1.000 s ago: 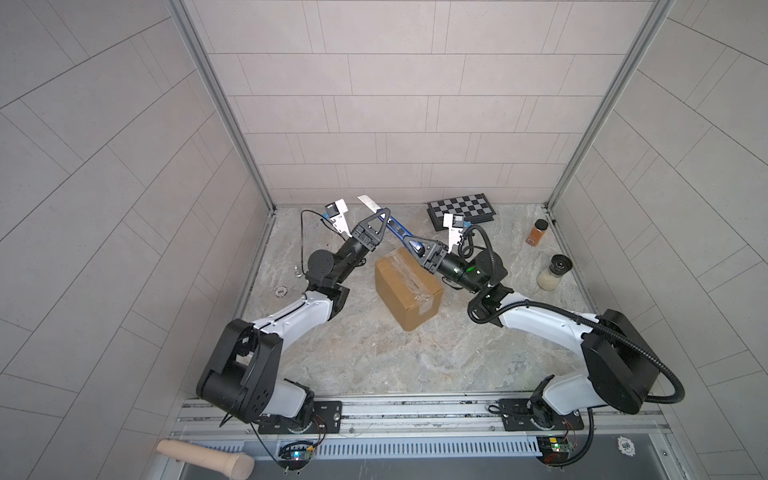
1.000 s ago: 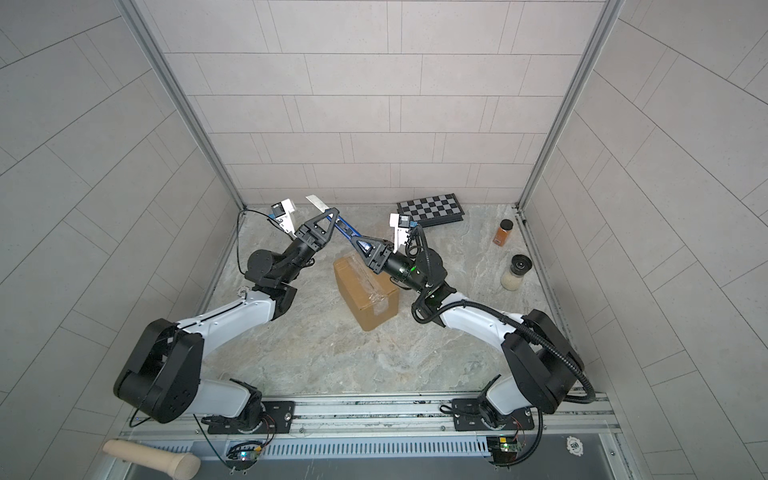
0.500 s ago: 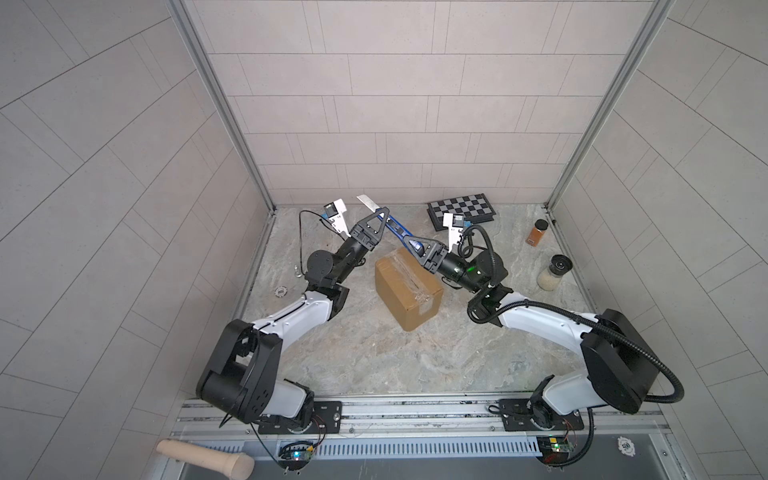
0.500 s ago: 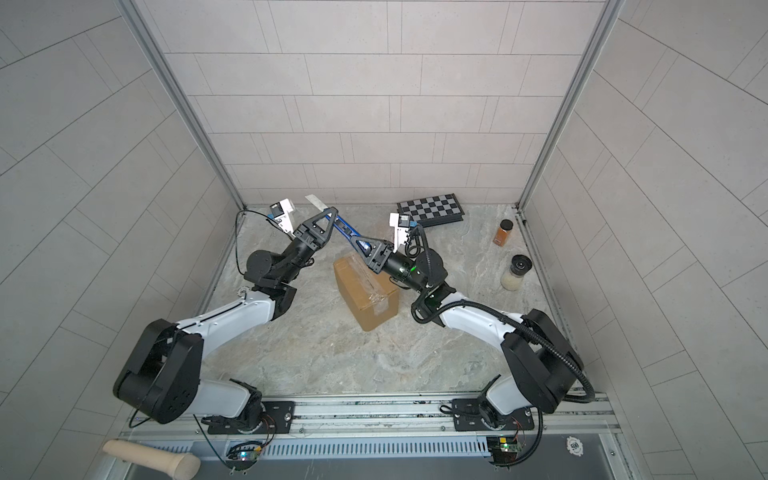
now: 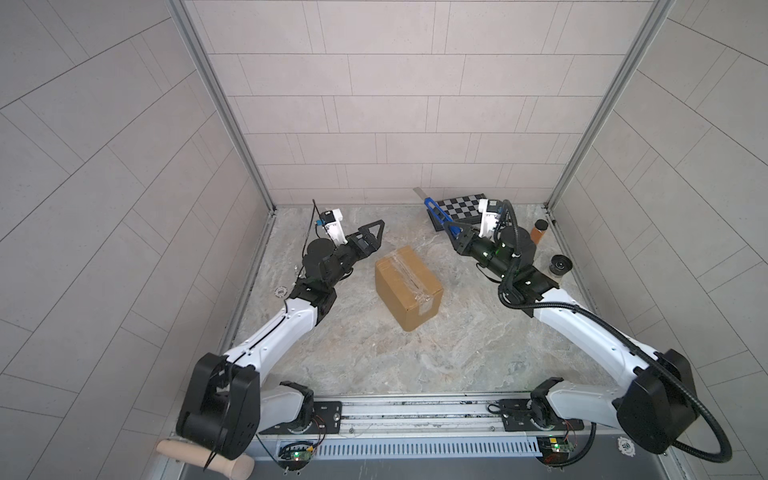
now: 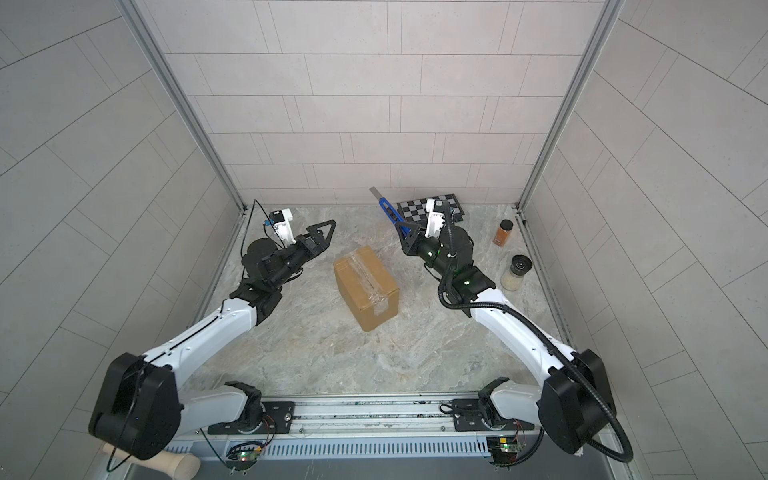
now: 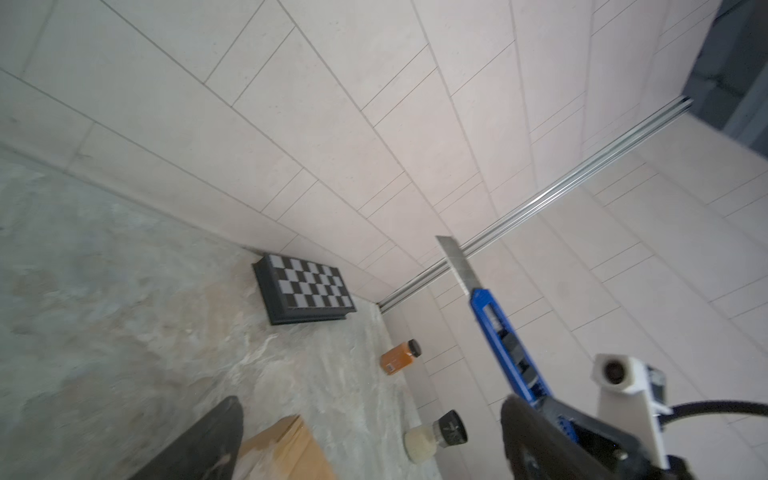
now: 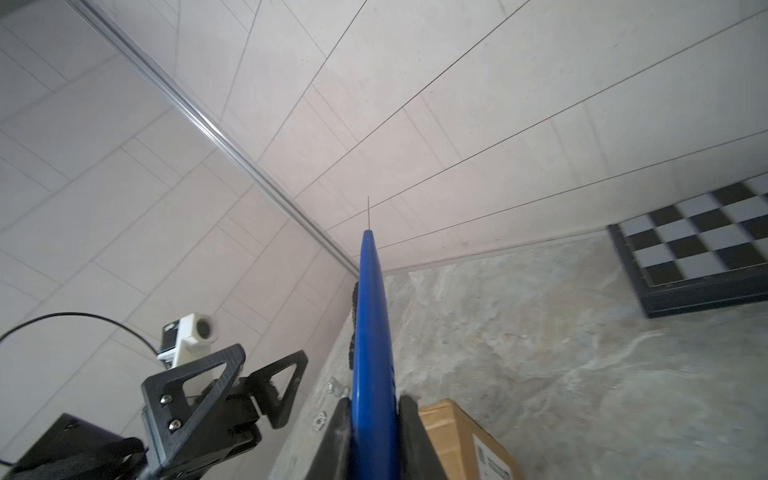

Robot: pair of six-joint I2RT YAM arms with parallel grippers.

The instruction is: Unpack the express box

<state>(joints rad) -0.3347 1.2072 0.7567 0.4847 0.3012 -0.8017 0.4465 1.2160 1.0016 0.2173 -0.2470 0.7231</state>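
Left wrist view: the express box [image 7: 286,451] shows one corner only, the rest sliced off by the frame edge, and a dark smeared finger [image 7: 208,436] of the left gripper [image 8: 270,352] crosses in front of it. Right wrist view: the box runs out of frame too, its label print [image 8: 492,461] too blurred to read. The utility knife [image 8: 372,332] comes edge-on, blade a mere hairline, and the right gripper [image 8: 372,401] is cropped below its fingertips. In both top views the checkered case [image 5: 461,206] sits partly behind knife and arm, and the wooden handle [image 5: 168,449] slips behind the left arm's base.
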